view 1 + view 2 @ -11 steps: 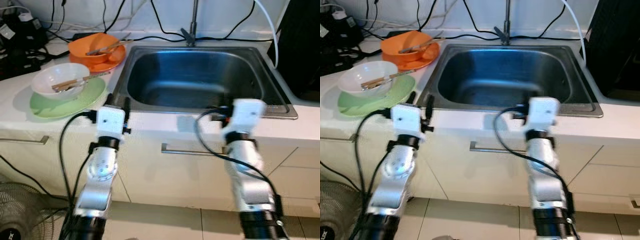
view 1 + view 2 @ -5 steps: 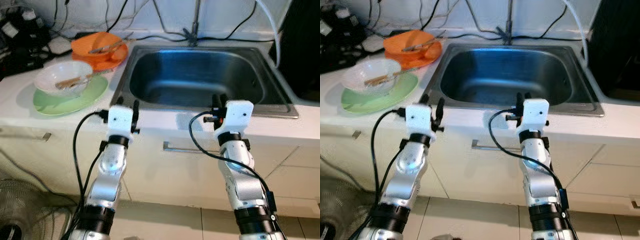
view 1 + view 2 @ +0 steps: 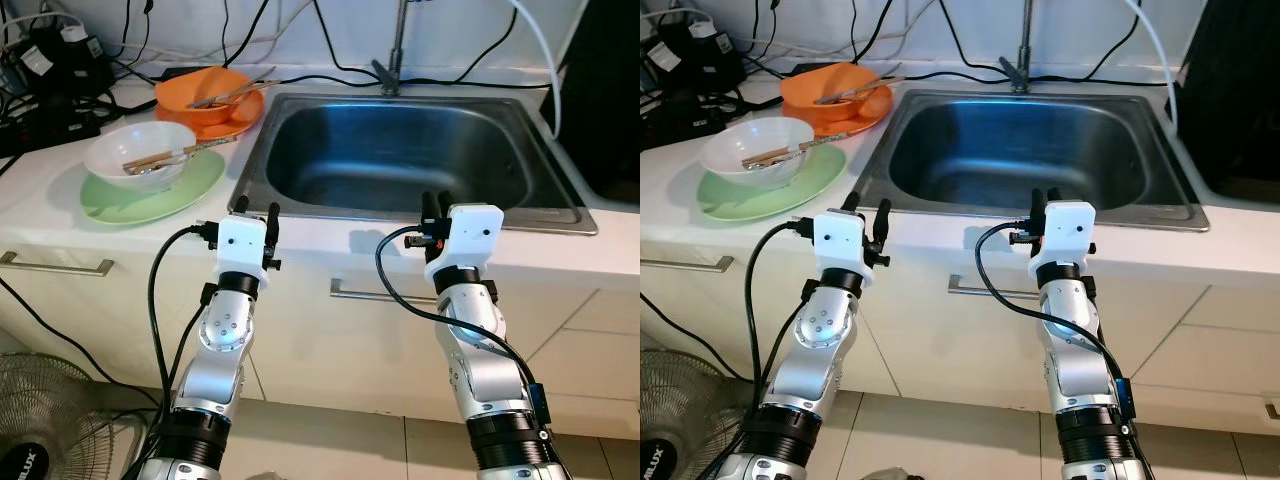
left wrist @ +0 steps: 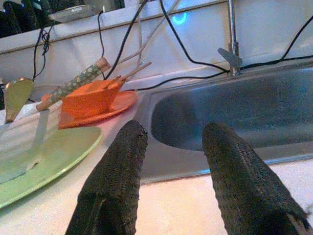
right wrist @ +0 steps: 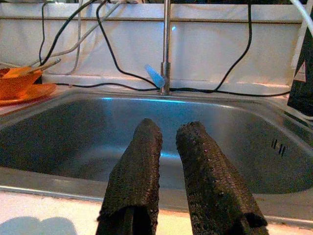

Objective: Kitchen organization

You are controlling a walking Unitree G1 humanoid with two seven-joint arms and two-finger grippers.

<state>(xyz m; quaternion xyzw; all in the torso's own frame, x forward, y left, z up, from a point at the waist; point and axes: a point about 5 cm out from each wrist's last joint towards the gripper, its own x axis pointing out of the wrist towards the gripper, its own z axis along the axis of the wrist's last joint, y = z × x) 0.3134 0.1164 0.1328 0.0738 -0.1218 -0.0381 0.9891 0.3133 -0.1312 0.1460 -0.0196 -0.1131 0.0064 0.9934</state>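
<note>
A white bowl (image 3: 140, 158) with chopsticks (image 3: 170, 156) across it rests on a green plate (image 3: 195, 185) on the counter's left. Behind it an orange bowl (image 3: 203, 92) holding utensils sits on an orange plate (image 3: 238, 118). The steel sink (image 3: 340, 212) lies in the middle, its basin bare. My left gripper (image 3: 255, 207) is at the counter's front edge by the sink's near left corner, open and holding nothing (image 4: 171, 147). My right gripper (image 3: 435, 203) is at the sink's front rim, its fingers close together with nothing between them (image 5: 168, 142).
A tap (image 3: 395, 50) rises behind the sink, with cables trailing along the wall. Black gear and plugs (image 3: 50, 70) crowd the back left. A dark appliance (image 3: 610, 90) stands at the right. Drawer handles (image 3: 55, 265) run below the counter, and a fan (image 3: 40, 440) sits on the floor.
The picture has shifted and sharpened as the camera moved. Both wrists have drawn slightly inward, and their fingers now stick up over the counter's front edge.
</note>
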